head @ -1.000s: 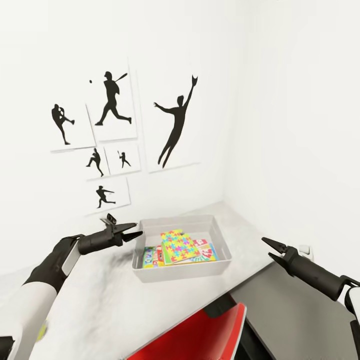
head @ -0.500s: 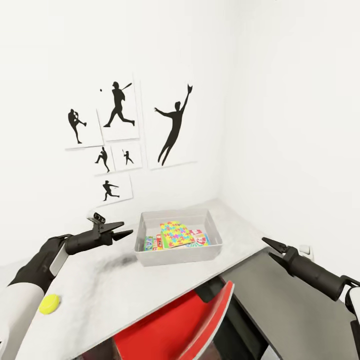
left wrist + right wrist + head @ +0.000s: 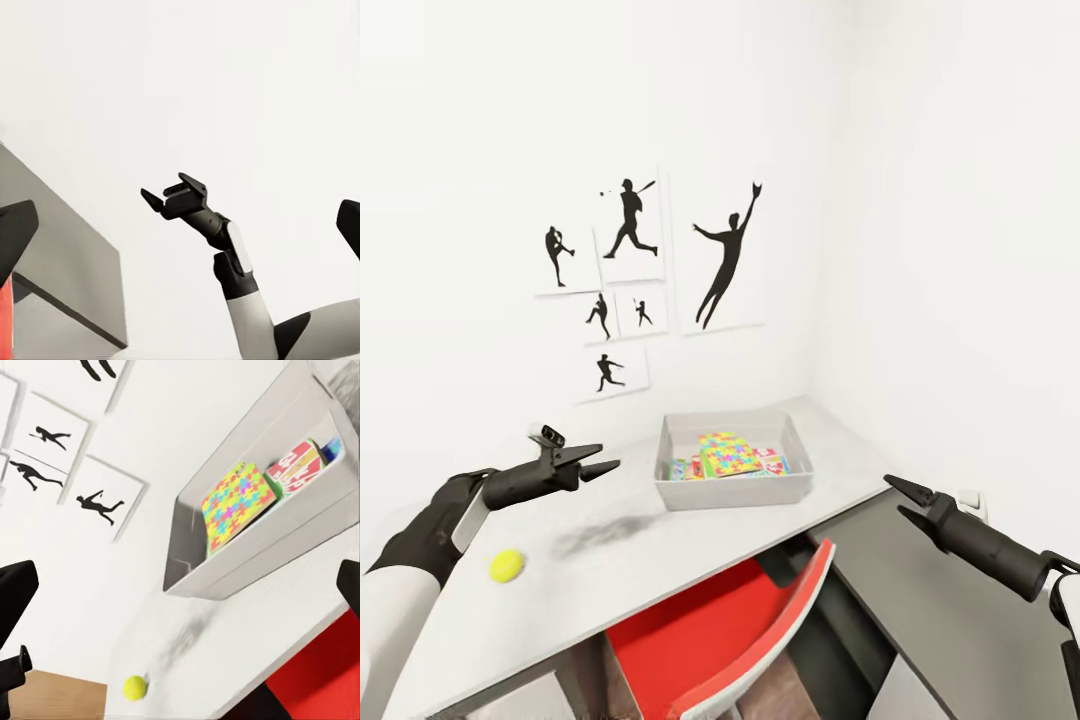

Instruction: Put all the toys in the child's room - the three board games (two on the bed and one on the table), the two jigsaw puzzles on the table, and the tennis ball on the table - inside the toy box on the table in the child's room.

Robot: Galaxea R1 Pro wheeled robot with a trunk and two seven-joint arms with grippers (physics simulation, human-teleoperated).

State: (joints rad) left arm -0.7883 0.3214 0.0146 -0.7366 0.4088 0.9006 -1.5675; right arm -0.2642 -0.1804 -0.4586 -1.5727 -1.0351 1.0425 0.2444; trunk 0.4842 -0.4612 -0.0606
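Left fingers (image 3: 598,466) spread above table (image 3: 710,540), tennis ball (image 3: 506,565) nearby below.

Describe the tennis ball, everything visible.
The tennis ball is small, round and yellow-green, matte and seemingly fuzzy, though too small to show seams. It rests on the pale grey table toward its left end, well apart from the toy box and not inside it. It sits below the left arm; the open left claw hovers above and beyond it. Only the tabletop touches it.
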